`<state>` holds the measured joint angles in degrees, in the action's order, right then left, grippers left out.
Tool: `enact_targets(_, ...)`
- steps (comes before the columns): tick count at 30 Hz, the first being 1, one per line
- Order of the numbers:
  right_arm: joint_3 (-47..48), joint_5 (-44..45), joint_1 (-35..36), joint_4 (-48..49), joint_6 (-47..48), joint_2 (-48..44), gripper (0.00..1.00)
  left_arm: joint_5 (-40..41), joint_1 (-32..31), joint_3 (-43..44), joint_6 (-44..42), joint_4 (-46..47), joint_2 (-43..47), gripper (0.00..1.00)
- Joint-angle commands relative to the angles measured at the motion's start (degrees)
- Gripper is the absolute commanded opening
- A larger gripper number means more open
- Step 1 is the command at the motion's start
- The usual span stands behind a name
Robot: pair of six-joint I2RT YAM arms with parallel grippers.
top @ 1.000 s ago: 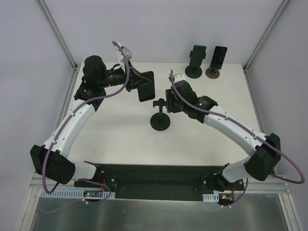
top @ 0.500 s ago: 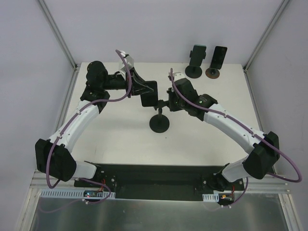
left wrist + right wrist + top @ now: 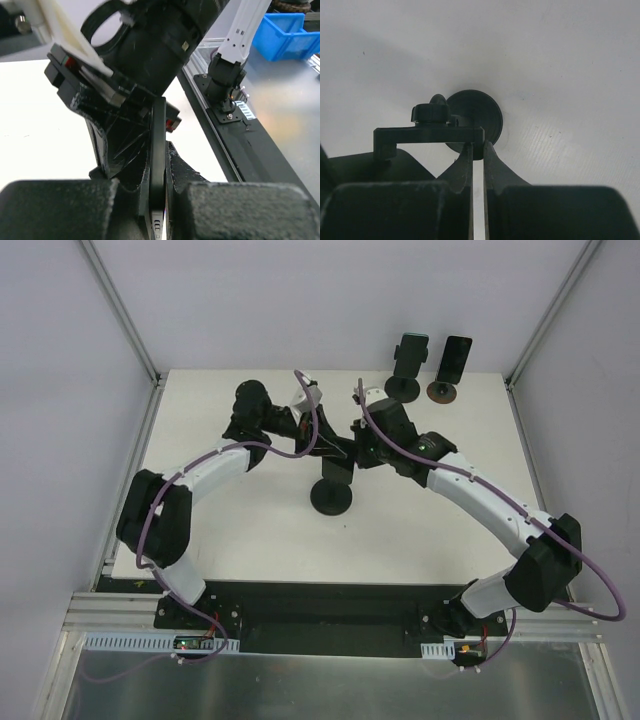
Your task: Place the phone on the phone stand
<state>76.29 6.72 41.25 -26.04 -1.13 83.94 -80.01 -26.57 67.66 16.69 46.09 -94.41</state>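
Over the middle of the white bench (image 3: 230, 530), the two arms meet nose to nose above the black round-based phone stand (image 3: 331, 497). The left hand (image 3: 159, 175) is clamped tight on the slim black phone (image 3: 158, 125). The phone shows edge-on between the fingers, its long axis running across the line of the fingers, down towards the stand's foot.

The right hand (image 3: 476, 150) is pinched shut as well, on the right end of the stand's black cradle bar (image 3: 427, 134), which it holds up over the stand's round foot.

So here is the line-up. The phone is already over the cradle, with the right hand at the cradle's right end. From above, phone and cradle blur into one dark patch, so I cannot tell whether they touch or whether the phone is seated yet.

The carrying falls to the left arm, and by my reckoning the phone has to go down, its flat face squared to that bar, while the right hand braces the cradle.
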Motion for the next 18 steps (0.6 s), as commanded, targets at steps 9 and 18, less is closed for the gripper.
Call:
enact_targets(9, 2.37, -11.02, -1.26, 3.01, 0.69, -0.97, 0.01, -9.10, -0.77, 11.42, 35.74, 50.21, -14.65, 0.00)
enact_targets(18, 2.19, -21.21, -5.31, 3.80, 4.46, -0.80, 0.01, -7.63, -2.44, 7.23, 33.24, 50.24, -9.83, 0.00)
